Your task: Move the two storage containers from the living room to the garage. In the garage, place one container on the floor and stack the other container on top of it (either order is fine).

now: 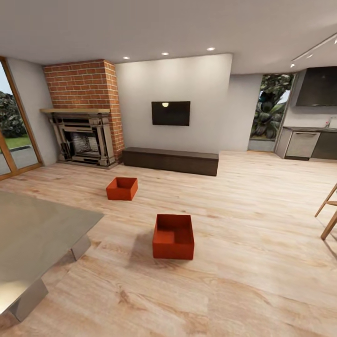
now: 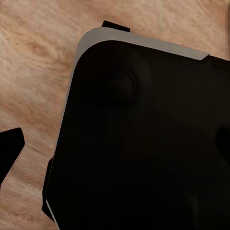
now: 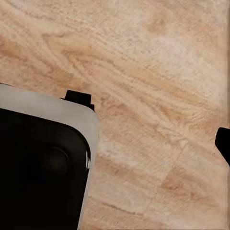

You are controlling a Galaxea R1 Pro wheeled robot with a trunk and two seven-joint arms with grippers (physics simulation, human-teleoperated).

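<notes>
I am in the living room, on its light wood plank flooring. Two orange-red open-top storage containers stand on it, apart from each other. The nearer container (image 1: 173, 236) is just ahead at centre, and the farther one (image 1: 121, 188) sits beyond it to the left. Both look empty. In the left wrist view my left gripper (image 2: 115, 141) hangs over my black base, with one dark fingertip (image 2: 10, 143) at the picture's edge, fingers spread. My right gripper (image 3: 115, 143) is likewise spread, with a fingertip (image 3: 223, 143) over the planks. Neither holds anything. The garage and its floor are out of view.
A grey table (image 1: 37, 234) juts in at the near left. Behind stand a brick fireplace (image 1: 84, 135), a low dark bench (image 1: 171, 160) under a wall TV (image 1: 171, 113), and glazed doors (image 1: 14, 140). Wooden chair legs (image 1: 327, 215) show at right, with kitchen units (image 1: 304, 142) beyond.
</notes>
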